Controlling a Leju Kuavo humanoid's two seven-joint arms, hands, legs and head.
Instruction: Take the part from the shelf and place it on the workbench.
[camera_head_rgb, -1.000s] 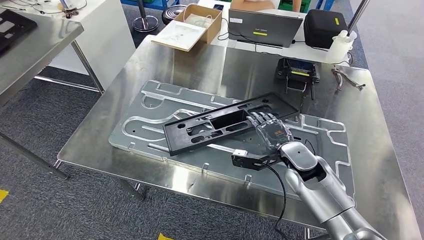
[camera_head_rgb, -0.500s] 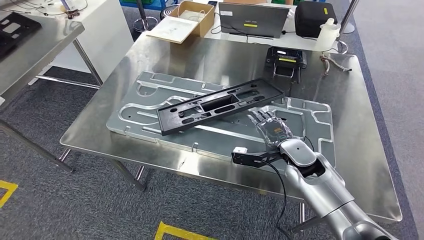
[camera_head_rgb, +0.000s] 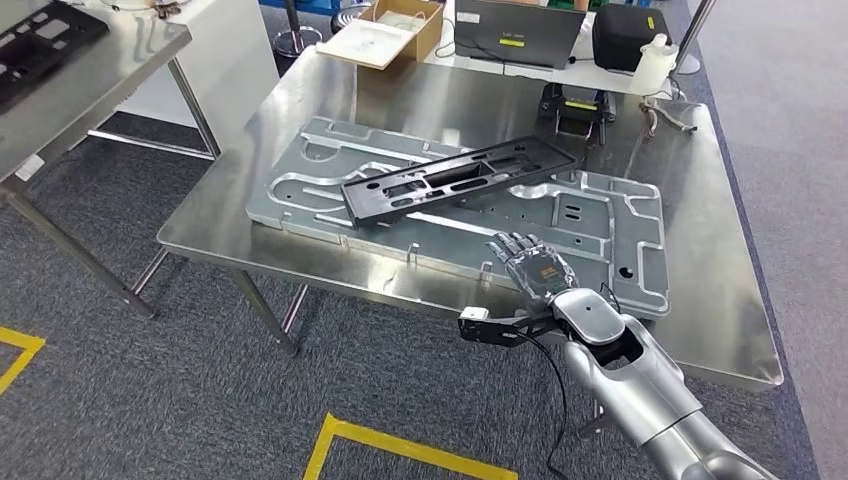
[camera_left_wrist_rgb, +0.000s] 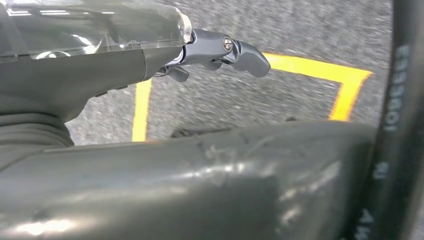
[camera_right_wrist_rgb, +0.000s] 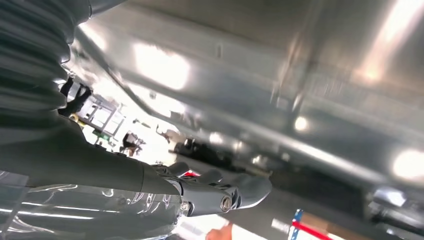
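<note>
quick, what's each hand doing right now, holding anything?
Left hand: hanging over the floor, holding nothing; open.
Right hand: open, empty.

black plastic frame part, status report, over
Right hand open, off the part. Left hand empty, over floor. Long black plastic frame part lies on grey metal plate. Nothing blocking.

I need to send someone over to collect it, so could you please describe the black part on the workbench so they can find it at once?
Find the steel workbench with the large silver profiled plate lying on it. Across that plate, slanted, rests the black part, a long flat frame with rectangular cut-outs, the one dark piece on the silver metal.
</note>
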